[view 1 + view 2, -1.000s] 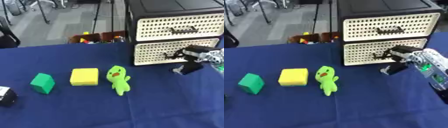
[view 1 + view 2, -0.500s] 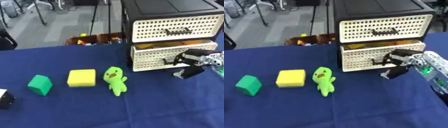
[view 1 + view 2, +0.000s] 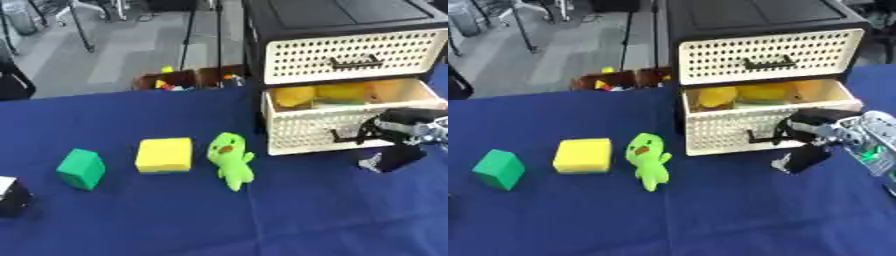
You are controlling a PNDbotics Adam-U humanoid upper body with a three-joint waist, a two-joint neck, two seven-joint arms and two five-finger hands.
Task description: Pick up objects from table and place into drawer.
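On the blue table lie a green block (image 3: 81,169), a yellow block (image 3: 164,155) and a green plush toy (image 3: 231,160), in a row left of the drawer unit (image 3: 754,20). Its lower drawer (image 3: 754,125) stands pulled out, with yellow things inside. My right hand (image 3: 820,131) is at the drawer's front, fingers curled on its dark handle (image 3: 761,137). Part of my left hand (image 3: 10,196) shows at the lower left edge, apart from the objects.
The upper drawer (image 3: 350,55) is closed. Behind the table's far edge a brown box (image 3: 188,80) of coloured toys stands on the floor. Blue cloth (image 3: 262,220) stretches bare in front of the objects.
My right hand has drawn the lower drawer outward, so its yellow contents now show. The blocks and the toy lie as before; the camera has shifted a little.
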